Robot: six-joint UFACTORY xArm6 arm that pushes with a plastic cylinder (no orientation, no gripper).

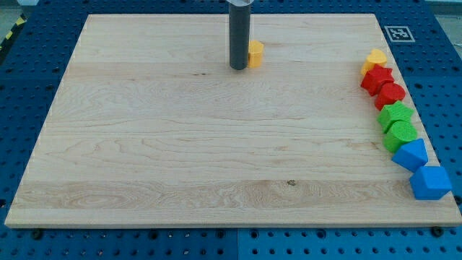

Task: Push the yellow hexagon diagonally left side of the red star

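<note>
Rod end, my tip [238, 68], planted on the pale wooden board [180, 159] near the view's top, just right of centre, pressed against the left flank of the small yellow hexagon block [255, 53], which is partly hidden behind the rod. No jaws or hand on this rig, so nothing open, closed or held: only a straight dark rod touching, or all but touching, the block's side. Well apart, along the view's right edge, a tight column of blocks: a second yellow block [375, 58] of unclear shape at the top, then the red star [376, 78], another red block [390, 94], a green star-like block [395, 115], a green rounded block [401, 133], and two blue blocks [411, 154] [431, 182] at the bottom. Judged from this layout, barely begun: contact made on the correct side for a rightward push, but the whole stretch of bare board to the red star left to cross. Still to do: a long slide toward the view's right, ending up-left of the star, clear of its yellow neighbour.
</note>
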